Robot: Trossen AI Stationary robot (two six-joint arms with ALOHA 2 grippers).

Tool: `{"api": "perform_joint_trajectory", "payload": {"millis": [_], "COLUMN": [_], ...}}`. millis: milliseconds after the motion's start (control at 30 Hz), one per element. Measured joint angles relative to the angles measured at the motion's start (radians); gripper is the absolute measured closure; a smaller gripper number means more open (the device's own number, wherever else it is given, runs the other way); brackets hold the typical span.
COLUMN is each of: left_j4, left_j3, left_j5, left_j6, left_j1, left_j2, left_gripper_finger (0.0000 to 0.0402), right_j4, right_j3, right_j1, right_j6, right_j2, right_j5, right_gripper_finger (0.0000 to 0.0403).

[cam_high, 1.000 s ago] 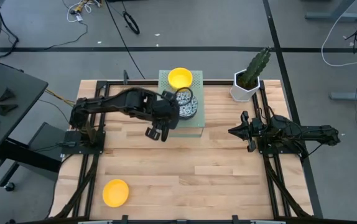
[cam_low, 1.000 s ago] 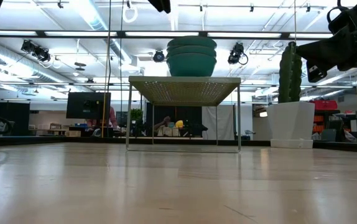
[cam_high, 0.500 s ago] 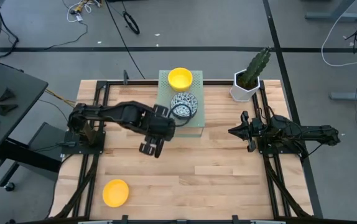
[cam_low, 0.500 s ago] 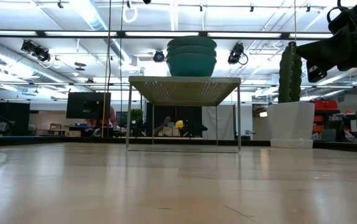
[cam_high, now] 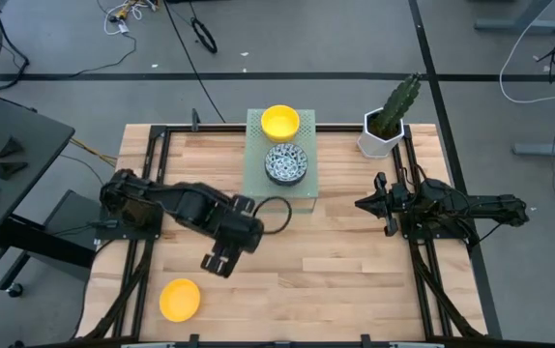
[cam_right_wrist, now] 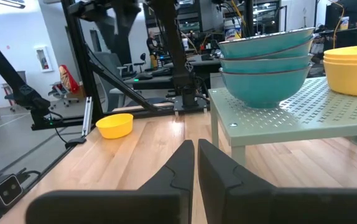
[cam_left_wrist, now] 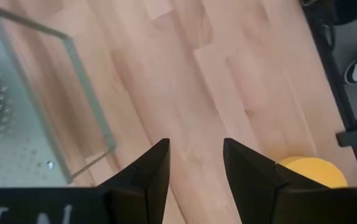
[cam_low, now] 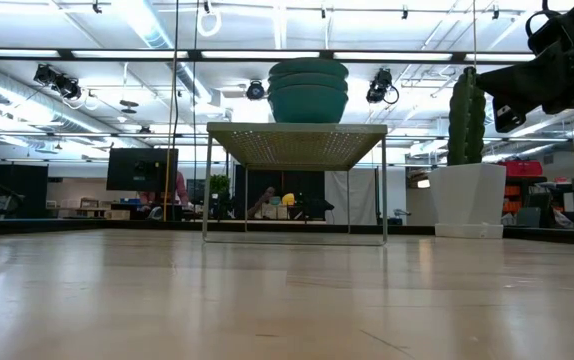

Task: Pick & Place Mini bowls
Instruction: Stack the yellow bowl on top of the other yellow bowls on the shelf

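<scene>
The left gripper (cam_high: 218, 262) hung over bare butcher-block table (cam_high: 335, 271), its two dark wedge-shaped fingers (cam_left_wrist: 150, 171) spread apart with nothing between them; in the left wrist view only pale wood planks showed in the gap. Just past the fingers in that view sat a lone yellow mini bowl (cam_left_wrist: 309, 171), smooth and round; from above this yellow bowl (cam_high: 179, 299) lay near the table's front left corner, apart from the gripper. Behind the gripper stood a pale green perforated stand (cam_high: 258, 188) on thin metal legs, its flat top dotted with small holes. On it rested a stack of patterned mini bowls (cam_high: 285, 162), white inside with dense blue markings seen from above and plain teal on their outer walls in the right wrist view, where three rims could be counted. Just beside that stack, toward the back edge of the stand, sat a second yellow bowl stack (cam_high: 279, 121), glossy and plain; how many bowls it held could not be told. The right gripper (cam_high: 363, 204) waited at the right side of the table, its slim dark fingers (cam_right_wrist: 181, 165) pressed together and empty. A white hexagonal pot (cam_high: 379, 140) holding a green columnar cactus (cam_high: 398, 101) stood at the back right corner.
</scene>
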Motion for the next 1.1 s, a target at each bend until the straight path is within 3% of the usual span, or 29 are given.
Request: {"api": "perform_joint_trajectory", "payload": {"millis": [500,1100], "left_j4": [0.005,0.279], "left_j3": [-0.005,-0.429], "left_j5": [0.000,0.020], "left_j6": [0.000,-0.111], "left_j1": [-0.220,-0.348], "left_j2": [0.000,-0.160], "left_gripper_finger": [0.0246,0.0246], "right_j4": [0.000,0.000], "right_j3": [0.000,0.000], "right_j1": [0.000,0.000], "right_j6": [0.000,0.000], "right_j2": [0.000,0.000], "right_j5": [0.000,0.000], "right_gripper_finger": [0.0376,0.0376]}}
